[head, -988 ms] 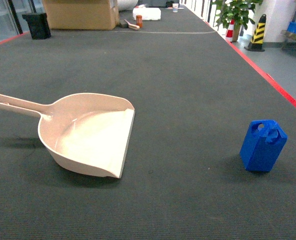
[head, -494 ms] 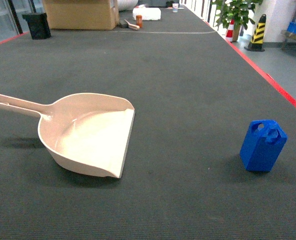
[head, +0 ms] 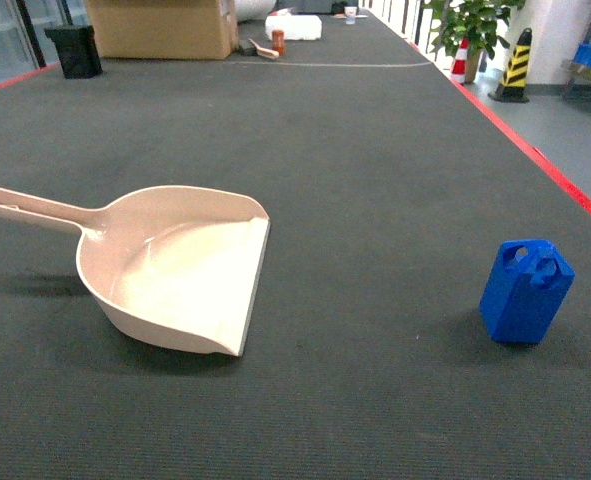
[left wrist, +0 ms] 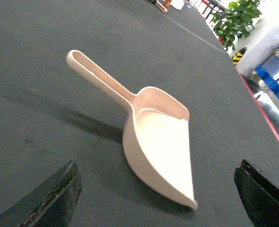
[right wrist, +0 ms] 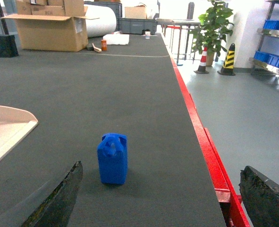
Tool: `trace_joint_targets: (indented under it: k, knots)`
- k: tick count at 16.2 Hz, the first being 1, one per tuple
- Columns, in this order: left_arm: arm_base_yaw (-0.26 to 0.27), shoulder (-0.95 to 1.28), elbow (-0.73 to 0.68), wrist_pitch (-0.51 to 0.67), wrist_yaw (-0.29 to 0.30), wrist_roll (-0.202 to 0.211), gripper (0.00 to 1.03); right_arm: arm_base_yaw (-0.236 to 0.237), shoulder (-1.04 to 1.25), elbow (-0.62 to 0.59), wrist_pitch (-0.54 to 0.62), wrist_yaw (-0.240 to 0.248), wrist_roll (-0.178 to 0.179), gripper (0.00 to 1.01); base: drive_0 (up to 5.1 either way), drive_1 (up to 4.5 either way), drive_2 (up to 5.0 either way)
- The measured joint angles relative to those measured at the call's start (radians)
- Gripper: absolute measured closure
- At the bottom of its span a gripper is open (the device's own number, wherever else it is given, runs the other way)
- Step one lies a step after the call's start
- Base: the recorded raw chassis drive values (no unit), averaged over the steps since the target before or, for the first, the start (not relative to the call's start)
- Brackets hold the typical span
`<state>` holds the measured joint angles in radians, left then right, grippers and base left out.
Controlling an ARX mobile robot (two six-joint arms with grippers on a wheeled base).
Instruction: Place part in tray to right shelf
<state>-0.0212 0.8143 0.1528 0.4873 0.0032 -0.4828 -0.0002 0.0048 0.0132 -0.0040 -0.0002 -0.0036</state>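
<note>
left gripper spread wide facing tray, right gripper spread wide facing upright part

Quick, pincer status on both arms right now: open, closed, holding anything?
Left pincer: open, holding nothing, facing the dustpan.
Right pincer: open, holding nothing; the blue block stands on the mat ahead of it.

Tray: beige plastic, smooth, glossy inside. Part: bright blue plastic, smooth, slight sheen. Worktop: dark grey ribbed mat, matt, with red-painted edge. Cardboard box: brown, matt.
</note>
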Motion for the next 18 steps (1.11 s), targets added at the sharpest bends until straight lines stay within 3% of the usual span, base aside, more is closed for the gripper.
trace_joint_targets:
  k: [2, 4, 5, 8, 12, 15, 18]
  knots:
    - [0.028, 0.337, 0.096, 0.233, 0.054, -0.143, 0.05, 0.0, 0.0, 0.0, 0.0, 0.0, 0.0, 0.03, 0.0, 0.0, 0.0]
    - [0.089, 0.656, 0.233, 0.392, 0.112, -0.282, 0.05, 0.0, 0.0, 0.0, 0.0, 0.0, 0.0, 0.03, 0.0, 0.0, 0.0]
    - [0.106, 0.767, 0.287, 0.422, 0.132, -0.333, 0.05, 0.0, 0.0, 0.0, 0.0, 0.0, 0.0, 0.03, 0.0, 0.0, 0.0]
    - [0.124, 1.035, 0.455, 0.42, 0.144, -0.433, 0.05, 0.0, 0.0, 0.0, 0.0, 0.0, 0.0, 0.03, 0.0, 0.0, 0.0]
    - [0.172, 1.188, 0.604, 0.463, 0.204, -0.533, 0.05, 0.0, 0.0, 0.0, 0.0, 0.0, 0.0, 0.03, 0.0, 0.0, 0.0]
    - [0.144, 1.284, 0.752, 0.421, 0.219, -0.55, 0.05, 0.0, 0.0, 0.0, 0.0, 0.0, 0.0, 0.03, 0.0, 0.0, 0.0]
    - [0.15, 1.345, 0.814, 0.439, 0.244, -0.557, 0.29, 0.0, 0.0, 0.0, 0.0, 0.0, 0.0, 0.03, 0.0, 0.0, 0.0]
